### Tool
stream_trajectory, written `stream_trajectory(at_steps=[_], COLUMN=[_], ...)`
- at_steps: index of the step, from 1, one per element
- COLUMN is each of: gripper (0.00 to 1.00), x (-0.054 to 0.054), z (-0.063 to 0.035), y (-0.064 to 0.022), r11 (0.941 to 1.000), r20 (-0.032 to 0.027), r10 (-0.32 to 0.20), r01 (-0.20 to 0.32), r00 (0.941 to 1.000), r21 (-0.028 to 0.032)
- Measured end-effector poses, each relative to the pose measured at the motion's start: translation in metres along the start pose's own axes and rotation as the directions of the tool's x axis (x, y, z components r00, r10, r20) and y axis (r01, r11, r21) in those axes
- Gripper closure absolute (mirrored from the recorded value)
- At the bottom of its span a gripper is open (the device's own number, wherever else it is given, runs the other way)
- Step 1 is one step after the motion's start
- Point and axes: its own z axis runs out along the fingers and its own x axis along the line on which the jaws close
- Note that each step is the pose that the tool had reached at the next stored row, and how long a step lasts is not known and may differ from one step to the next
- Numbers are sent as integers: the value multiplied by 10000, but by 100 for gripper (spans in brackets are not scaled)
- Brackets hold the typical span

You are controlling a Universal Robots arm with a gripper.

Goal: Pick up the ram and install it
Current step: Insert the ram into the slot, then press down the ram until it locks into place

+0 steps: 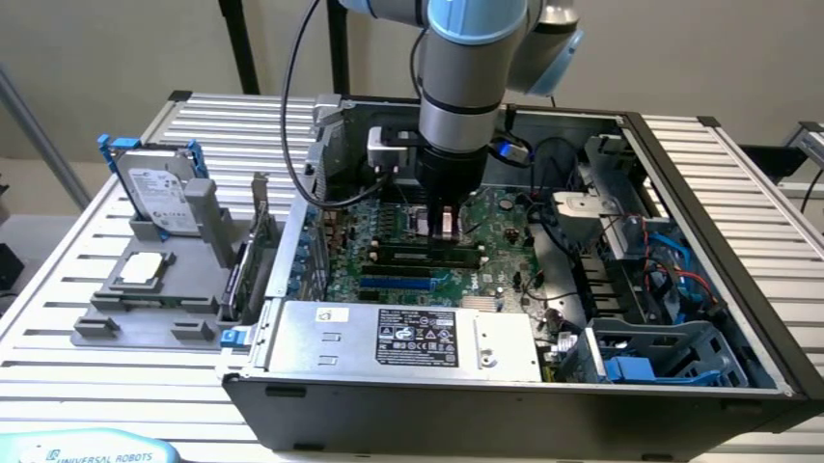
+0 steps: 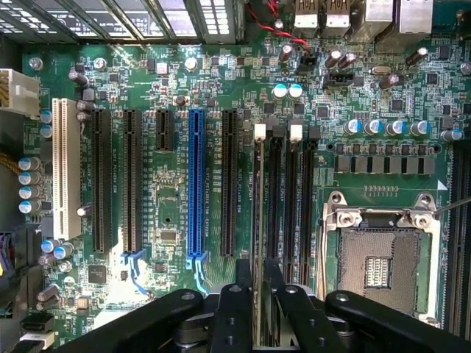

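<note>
1. Exterior view: Open computer case [image 1: 670, 145] lying on a slatted table [image 1: 77, 318]; motherboard [image 1: 496, 227] exposed inside, power supply [image 1: 412, 338] at 6 o'clock of it, blue drive cage [image 1: 657, 362] towards 4 o'clock.
2. Exterior view: Robot arm [image 1: 464, 68] descends from 12 o'clock into the case; gripper [image 1: 445, 224] sits low over the board, directly above the memory slots [image 1: 425, 256].
3. Exterior view: Grey parts holder [image 1: 154, 289] on the table at 9 o'clock of the case, carrying a hard drive [image 1: 161, 198] upright and a square processor [image 1: 139, 270] lying flat.
4. Wrist view: Gripper [image 2: 257, 323] part open around the ram [image 2: 258, 243], black fingers [image 2: 232, 316] on either side of the thin stick.
5. Wrist view: Ram stands on edge, running along the memory slots [image 2: 291, 206], in line with the slot beside a white latch [image 2: 259, 132]; whether it is seated cannot be told.
6. Wrist view: Blue expansion slot [image 2: 196, 184] and black slots [image 2: 132, 176] lie at 9 o'clock of the ram; empty processor socket [image 2: 379, 257] at 3 o'clock.
</note>
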Motion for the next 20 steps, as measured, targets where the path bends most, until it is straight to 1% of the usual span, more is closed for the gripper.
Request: stream_trajectory(at_steps=[4, 6, 9, 10, 11, 12, 16, 18, 20], gripper=[79, 79, 79, 81, 87, 89, 89, 89, 89], x=[4, 6, 6, 6, 6, 6, 6, 6, 6], z=[-143, -192, -206, -206, -206, -206, -207, -207, -207], y=[2, 2, 3, 3, 3, 3, 3, 3, 3], r11=[10000, 10000, 10000, 10000, 10000, 10000, 10000, 10000, 10000], r20=[2, 2, 5, 6, 6, 7, 18, 68, 68], r10=[0, 0, 0, 0, 0, 0, 0, -1, -1], r01=[0, 0, 0, 0, 0, 0, 0, 1, 1], r00=[10000, 10000, 10000, 10000, 10000, 10000, 10000, 10000, 10000], r21=[0, -1, 0, 0, 0, 1, -1, -2, -2])
